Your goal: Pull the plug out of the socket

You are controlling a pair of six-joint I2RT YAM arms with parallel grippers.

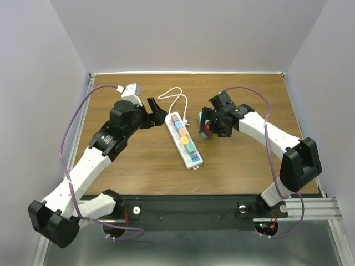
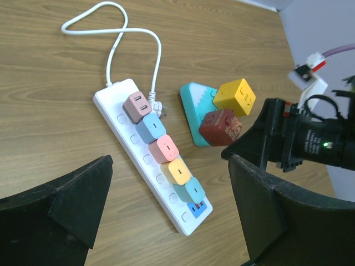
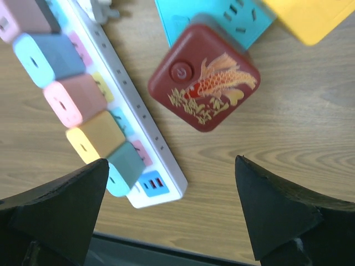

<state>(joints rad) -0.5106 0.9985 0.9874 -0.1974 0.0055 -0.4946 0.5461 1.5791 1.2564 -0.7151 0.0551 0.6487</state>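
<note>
The long white power strip (image 1: 194, 160) lies diagonally mid-table with its thin white cord (image 1: 175, 94) looping to the back. Several pastel cube plugs (image 1: 182, 133) sit in a row on it: mauve (image 2: 137, 106), blue (image 2: 151, 129), pink (image 2: 165, 151), yellow (image 2: 178, 171) and teal (image 2: 194, 192). My left gripper (image 1: 157, 112) is open and empty just left of the strip's far end, above it (image 2: 166, 221). My right gripper (image 1: 214, 122) is open and empty right of the strip; its wrist view (image 3: 172, 210) shows the strip's near end (image 3: 150, 127).
A teal triangular block (image 2: 191, 102) lies right of the strip, under my right gripper. It carries a yellow cube (image 2: 234, 97) and a dark red cube (image 3: 204, 77) with a gold fish print. The table's front edge shows in the right wrist view (image 3: 166, 252).
</note>
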